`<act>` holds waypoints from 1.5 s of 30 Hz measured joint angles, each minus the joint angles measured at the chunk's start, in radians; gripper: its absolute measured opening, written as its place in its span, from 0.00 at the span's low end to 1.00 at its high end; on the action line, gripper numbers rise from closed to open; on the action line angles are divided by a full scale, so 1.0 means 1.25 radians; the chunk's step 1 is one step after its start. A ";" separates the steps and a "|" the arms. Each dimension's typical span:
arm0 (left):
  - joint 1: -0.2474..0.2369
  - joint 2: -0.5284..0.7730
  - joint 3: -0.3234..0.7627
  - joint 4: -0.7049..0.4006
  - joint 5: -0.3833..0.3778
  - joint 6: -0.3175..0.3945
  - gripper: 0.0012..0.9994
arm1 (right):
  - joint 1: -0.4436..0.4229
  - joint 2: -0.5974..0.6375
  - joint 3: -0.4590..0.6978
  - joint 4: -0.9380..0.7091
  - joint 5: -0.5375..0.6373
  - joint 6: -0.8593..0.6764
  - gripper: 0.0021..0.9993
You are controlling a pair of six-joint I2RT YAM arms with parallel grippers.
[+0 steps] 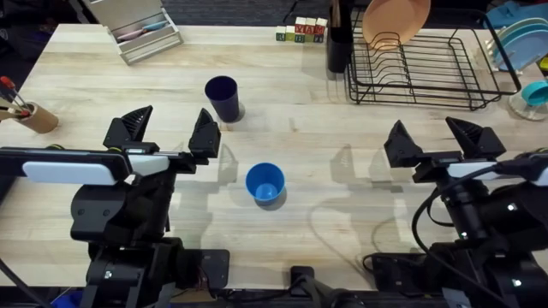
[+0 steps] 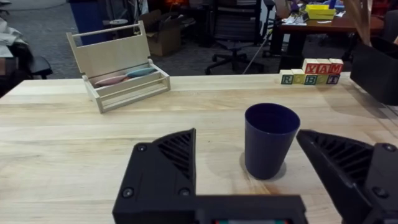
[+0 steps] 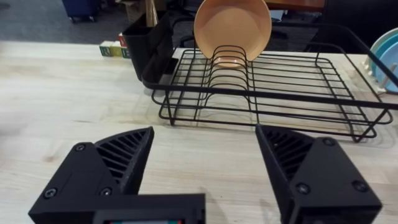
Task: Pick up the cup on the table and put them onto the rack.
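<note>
Pale wood table (image 1: pixel 360 171), wire-barred rack (image 1: pixel 419 73)

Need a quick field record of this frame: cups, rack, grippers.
dark cup: dark blue cup, upright on table, ahead of left gripper
light cup: blue cup, upright, mid-table between the arms
rack: black wire rack, far right, holds an orange plate; no cup on it
left gripper: open, empty
right gripper: open, empty, facing the rack
task state: both cups not yet picked up
</note>
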State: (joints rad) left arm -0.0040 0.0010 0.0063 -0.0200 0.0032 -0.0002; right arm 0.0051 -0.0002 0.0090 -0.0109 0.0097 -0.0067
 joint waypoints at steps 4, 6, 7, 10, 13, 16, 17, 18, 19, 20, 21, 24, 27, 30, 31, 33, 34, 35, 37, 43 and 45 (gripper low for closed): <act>0.000 0.000 0.000 -0.001 0.000 0.000 0.99 | 0.000 0.000 0.000 -0.003 0.000 0.000 1.00; 0.000 0.000 0.000 -0.001 0.000 0.000 0.99 | 0.000 0.000 0.000 -0.004 0.000 0.000 1.00; 0.000 0.000 0.000 -0.001 0.000 0.000 0.99 | 0.000 0.000 0.000 -0.005 0.000 0.000 1.00; 0.000 0.000 0.000 -0.001 0.000 0.000 0.99 | 0.000 0.000 0.000 -0.005 0.000 0.000 1.00; 0.000 0.000 0.000 -0.001 0.000 0.000 0.99 | 0.000 0.000 0.000 -0.005 0.000 0.000 1.00; 0.000 0.000 0.000 -0.001 0.000 0.000 0.99 | 0.000 0.000 0.000 -0.004 0.000 0.000 1.00; 0.000 0.000 0.000 -0.001 0.000 0.000 0.99 | 0.000 0.000 0.000 -0.004 0.000 0.000 1.00; 0.000 0.000 0.000 -0.001 0.000 0.000 0.99 | 0.000 0.000 0.000 -0.004 0.000 0.001 1.00; 0.000 0.000 0.001 -0.002 0.000 0.000 0.99 | 0.000 0.000 0.001 -0.006 0.000 0.007 1.00; 0.000 0.000 0.003 -0.011 0.000 0.000 0.99 | 0.000 0.000 0.002 -0.009 0.000 0.015 1.00; 0.000 0.000 0.008 -0.029 0.000 0.000 0.99 | 0.000 0.000 0.005 -0.015 0.000 0.023 1.00; 0.000 0.008 0.114 -0.194 -0.007 0.000 0.99 | 0.000 0.018 0.096 -0.160 -0.003 0.048 1.00; 0.000 0.041 0.231 -0.286 -0.018 0.000 0.99 | 0.000 0.073 0.210 -0.254 -0.004 0.053 1.00; 0.000 0.160 0.428 -0.392 -0.021 -0.004 0.99 | 0.000 0.205 0.427 -0.397 -0.021 0.057 1.00; 0.000 0.187 0.463 -0.410 -0.021 -0.006 0.99 | 0.000 0.242 0.479 -0.440 -0.028 0.057 1.00; 0.000 0.249 0.539 -0.461 -0.021 -0.008 0.99 | 0.000 0.313 0.573 -0.527 -0.041 0.057 1.00; 0.000 0.282 0.577 -0.485 -0.021 -0.009 0.99 | 0.000 0.347 0.615 -0.563 -0.047 0.057 1.00; 0.000 0.320 0.621 -0.516 -0.022 -0.010 0.99 | 0.000 0.388 0.661 -0.603 -0.055 0.057 1.00; 0.000 0.386 0.696 -0.569 -0.023 -0.012 0.99 | 0.000 0.461 0.737 -0.674 -0.074 0.057 1.00; 0.000 0.581 0.907 -0.721 -0.024 -0.013 0.99 | 0.000 0.680 0.962 -0.886 -0.128 0.060 1.00; 0.000 0.635 0.956 -0.746 -0.024 -0.013 0.99 | 0.000 0.739 1.025 -0.932 -0.136 0.061 1.00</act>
State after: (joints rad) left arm -0.0040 0.7948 1.2012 -0.9530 -0.0265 -0.0158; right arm 0.0055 0.9235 1.2898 -1.1764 -0.1597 0.0691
